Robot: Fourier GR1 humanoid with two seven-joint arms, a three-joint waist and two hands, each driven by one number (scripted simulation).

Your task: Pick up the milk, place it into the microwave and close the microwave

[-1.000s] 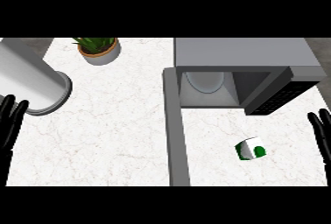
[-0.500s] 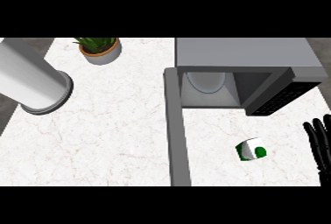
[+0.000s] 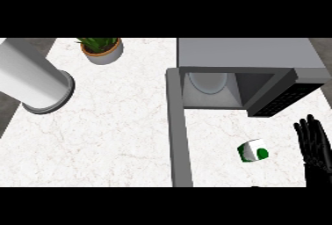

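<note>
Fingers (image 3: 314, 139) (right hand, straight) near the milk (image 3: 254, 151), seemingly apart.

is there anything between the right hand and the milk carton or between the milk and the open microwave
Nothing visible. Bare counter separates the right hand from the milk, and the microwave stands open beyond it, door swung aside.

Counter (image 3: 117, 132): white marble-like stone with faint veining, smooth, low sheen. Microwave (image 3: 250, 57): matt grey casing resembling brushed metal; its door (image 3: 285, 94) was plain mid-grey, seen edge-on. Milk (image 3: 254, 150): smooth white-and-green carton, apparently coated paper. Right hand (image 3: 316, 147): matt black. Plant pot (image 3: 103, 50): matt, earthen-looking. Cylinder (image 3: 32, 81): smooth, satin pale grey.
</note>
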